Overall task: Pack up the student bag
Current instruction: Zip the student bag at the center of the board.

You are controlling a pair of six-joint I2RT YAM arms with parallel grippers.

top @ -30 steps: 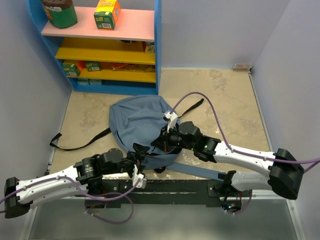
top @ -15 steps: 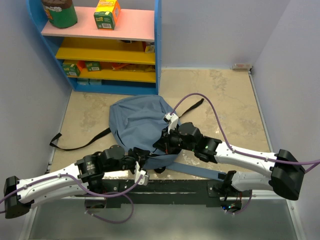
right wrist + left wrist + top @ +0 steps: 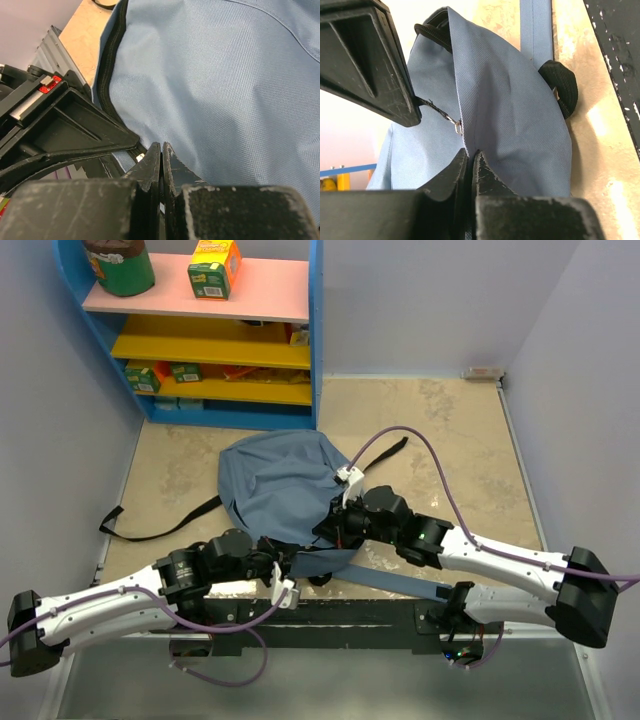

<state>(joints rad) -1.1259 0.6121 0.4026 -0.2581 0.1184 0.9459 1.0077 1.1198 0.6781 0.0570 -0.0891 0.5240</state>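
Observation:
The student bag [image 3: 270, 485], slate-blue fabric, lies flat in the middle of the floor, rounded end toward the shelf. My left gripper [image 3: 291, 564] is at its near edge. In the left wrist view that gripper [image 3: 470, 156] is shut on a raised fold of the bag [image 3: 510, 105]. My right gripper [image 3: 322, 536] sits just beyond it, also at the near edge. Its jaws [image 3: 161, 150] are shut beside the black zipper [image 3: 111, 65]. A thin black cord with a metal ring [image 3: 451, 120] runs from its finger to the bag's seam.
A blue shelf unit [image 3: 315, 340] with pink and yellow boards stands at the back left, holding a dark can [image 3: 120, 265] and small boxes [image 3: 215, 265]. A black strap [image 3: 150, 530] trails left, a blue strap [image 3: 400, 582] trails right. A black rail [image 3: 350, 615] runs along the near edge.
My left gripper has gone from wide open to shut on the bag's fold and has crept toward the bag. The right arm shifted slightly right, still shut.

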